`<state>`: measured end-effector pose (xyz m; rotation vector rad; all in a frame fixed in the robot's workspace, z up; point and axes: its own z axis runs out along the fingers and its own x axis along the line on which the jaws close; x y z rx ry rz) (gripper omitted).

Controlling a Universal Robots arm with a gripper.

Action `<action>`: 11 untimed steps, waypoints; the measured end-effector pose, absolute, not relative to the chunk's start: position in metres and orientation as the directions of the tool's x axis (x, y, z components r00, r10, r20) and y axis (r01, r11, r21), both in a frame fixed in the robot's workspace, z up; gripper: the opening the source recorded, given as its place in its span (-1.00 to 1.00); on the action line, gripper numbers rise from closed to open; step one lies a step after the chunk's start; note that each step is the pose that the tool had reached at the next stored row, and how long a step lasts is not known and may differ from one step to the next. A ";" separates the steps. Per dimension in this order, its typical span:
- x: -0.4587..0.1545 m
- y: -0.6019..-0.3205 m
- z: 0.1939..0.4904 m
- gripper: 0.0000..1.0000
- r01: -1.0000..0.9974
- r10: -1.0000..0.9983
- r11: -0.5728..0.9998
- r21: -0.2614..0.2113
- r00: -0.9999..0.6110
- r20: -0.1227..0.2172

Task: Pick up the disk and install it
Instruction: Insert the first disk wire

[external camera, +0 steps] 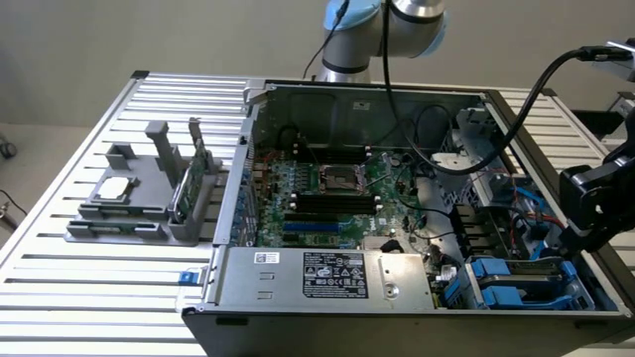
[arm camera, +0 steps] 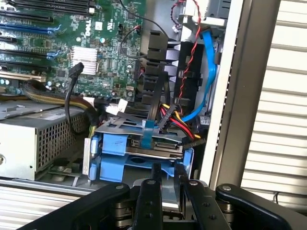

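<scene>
Slatted metal table [external camera: 89, 297]: wide bare room along the near edge and towards the exterior view's left.

Open computer case [external camera: 397, 335] lies on it, top side off, walls standing all round. Inside, the motherboard [external camera: 328, 186] fills the middle and the boxed power supply [external camera: 328, 275] runs along the near wall.

Grey fixture [external camera: 129, 216] stands on the table just beside the case, at the exterior view's left. A green card [external camera: 195, 175] is upright in one slot and a small square chip [external camera: 114, 187] lies flat on a pad.

Blue drive bay [external camera: 516, 286] sits in the near corner at the exterior view's right, boxed in by the case wall on one side and the power supply on the other. Little side room.

Gripper [external camera: 585, 223] hangs over that corner, near the case rim, mostly closed, with no disk held.

In the way: a blue cable [arm camera: 208, 72] and a red-yellow-black wire bundle [arm camera: 175, 117] drop into the bay's far end. A thick black cable [external camera: 516, 111] loops over the case towards the arm.
</scene>
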<state>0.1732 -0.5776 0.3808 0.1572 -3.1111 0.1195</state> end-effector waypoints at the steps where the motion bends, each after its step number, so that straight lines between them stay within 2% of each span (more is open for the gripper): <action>1: 0.173 -0.578 0.381 -0.50 -0.091 -0.089 0.993 -0.076 -0.996 0.028; 11: 0.174 -0.577 0.379 -0.50 0.041 0.043 0.996 -0.075 -0.999 0.028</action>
